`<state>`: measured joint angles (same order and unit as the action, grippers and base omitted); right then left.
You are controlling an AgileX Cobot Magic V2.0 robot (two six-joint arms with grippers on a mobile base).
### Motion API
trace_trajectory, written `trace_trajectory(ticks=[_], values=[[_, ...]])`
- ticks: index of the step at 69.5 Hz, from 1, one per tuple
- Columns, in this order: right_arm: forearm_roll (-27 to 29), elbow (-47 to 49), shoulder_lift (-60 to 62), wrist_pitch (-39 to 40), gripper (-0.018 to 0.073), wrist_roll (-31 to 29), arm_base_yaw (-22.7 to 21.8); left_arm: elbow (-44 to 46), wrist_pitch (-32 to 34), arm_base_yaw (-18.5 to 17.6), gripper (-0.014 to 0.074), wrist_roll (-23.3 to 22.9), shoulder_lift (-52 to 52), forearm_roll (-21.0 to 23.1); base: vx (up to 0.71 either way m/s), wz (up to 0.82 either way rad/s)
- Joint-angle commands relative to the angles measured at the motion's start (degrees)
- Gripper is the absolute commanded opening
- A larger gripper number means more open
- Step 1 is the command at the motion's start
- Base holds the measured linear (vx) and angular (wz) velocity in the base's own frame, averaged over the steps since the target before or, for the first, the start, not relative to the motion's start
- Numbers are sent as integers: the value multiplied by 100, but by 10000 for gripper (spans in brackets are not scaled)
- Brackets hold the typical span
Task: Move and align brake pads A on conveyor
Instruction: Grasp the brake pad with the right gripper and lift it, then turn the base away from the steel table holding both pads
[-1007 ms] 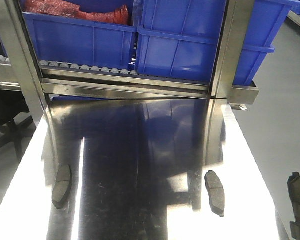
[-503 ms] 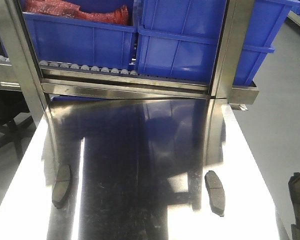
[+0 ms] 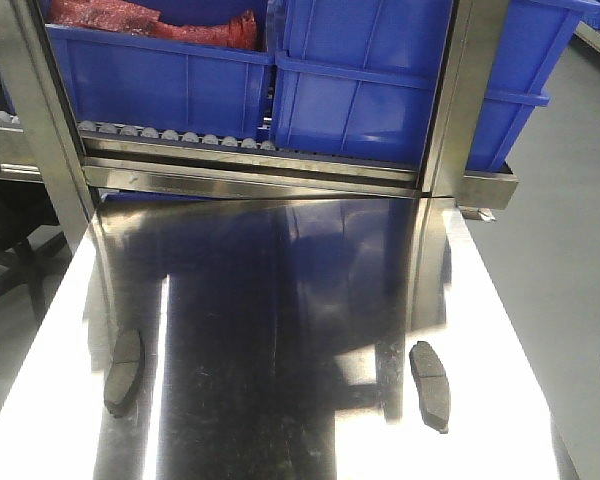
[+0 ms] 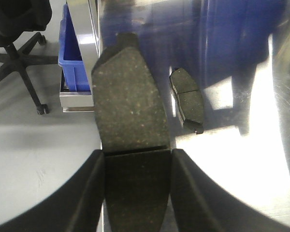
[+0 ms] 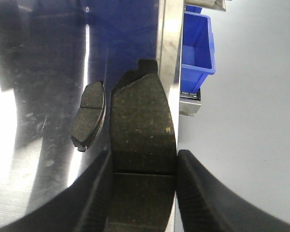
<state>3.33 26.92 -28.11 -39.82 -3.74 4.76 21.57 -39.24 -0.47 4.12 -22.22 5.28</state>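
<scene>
At the edges of the shiny steel table [image 3: 280, 400], left gripper [image 4: 137, 162] and right gripper [image 5: 142, 164] each clamp one dark-grey oblong brake pad [image 4: 128, 96] [image 5: 142, 116] lengthwise, apparently for carrying off.

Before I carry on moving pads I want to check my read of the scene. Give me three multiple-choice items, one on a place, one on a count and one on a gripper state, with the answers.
1. Where do the two loose brake pads lie?
A) on the steel table
B) in a cardboard box
C) stacked on each other

2. How many pads does the front view show on the table?
A) one
B) two
C) five

3. What is the left gripper doing?
A) open and empty
B) shut on a brake pad
C) out of view

Answers:
1 A: both lie flat and apart on the shiny steel.
2 B: one lies toward each side.
3 B: in the left wrist view its fingers flank the pad on both sides.
</scene>
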Motion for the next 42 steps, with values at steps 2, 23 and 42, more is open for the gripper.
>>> trace_trajectory(ticks=[2, 23, 42], values=[[-2, 170, 13, 406, 188, -66, -30, 166, 460, -33, 174, -40, -33, 71, 0, 0], [-2, 170, 13, 406, 188, -66, -30, 166, 460, -33, 174, -40, -33, 71, 0, 0], [-2, 170, 13, 406, 188, -66, -30, 166, 460, -33, 174, -40, -33, 71, 0, 0]])
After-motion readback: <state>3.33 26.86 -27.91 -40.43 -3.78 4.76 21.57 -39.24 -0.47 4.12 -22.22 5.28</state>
